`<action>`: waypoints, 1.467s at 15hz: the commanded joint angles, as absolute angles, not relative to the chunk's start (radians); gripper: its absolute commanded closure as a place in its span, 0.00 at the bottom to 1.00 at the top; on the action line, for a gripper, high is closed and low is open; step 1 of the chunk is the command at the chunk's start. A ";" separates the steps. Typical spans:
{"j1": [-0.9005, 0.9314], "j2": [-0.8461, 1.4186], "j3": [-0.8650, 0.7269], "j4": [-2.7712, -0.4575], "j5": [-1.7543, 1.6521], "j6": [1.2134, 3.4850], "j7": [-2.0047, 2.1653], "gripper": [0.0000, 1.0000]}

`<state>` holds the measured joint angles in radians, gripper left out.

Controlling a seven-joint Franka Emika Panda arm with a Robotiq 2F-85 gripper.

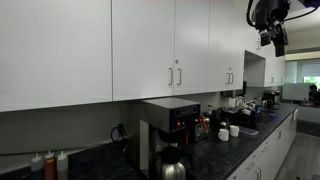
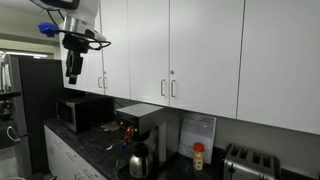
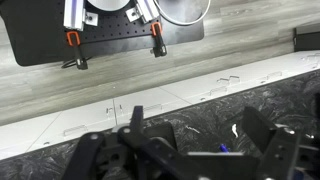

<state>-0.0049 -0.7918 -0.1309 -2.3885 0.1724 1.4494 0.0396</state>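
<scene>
The fingers (image 3: 195, 135) are spread wide and hold nothing. In the wrist view they point down at the dark worktop (image 3: 290, 95). White drawers (image 3: 100, 125) and the wood floor (image 3: 240, 50) lie past it. In an exterior view the arm (image 2: 75, 25) is high up. Its fingers (image 2: 72, 72) hang straight down, above the worktop and just beside the white cupboards (image 2: 200, 50). Farther along the worktop are a coffee maker (image 2: 140, 120), a jug (image 2: 138, 160) and a toaster (image 2: 248, 160).
</scene>
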 commanded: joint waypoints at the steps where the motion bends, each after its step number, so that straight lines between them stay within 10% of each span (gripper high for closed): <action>1: -0.037 -0.787 -0.110 -2.385 0.185 1.444 0.022 0.00; 14: -0.019 -0.761 -0.122 -2.390 0.175 1.482 -0.048 0.00; 22: -0.017 -0.648 -0.118 -2.449 0.101 1.916 -0.194 0.00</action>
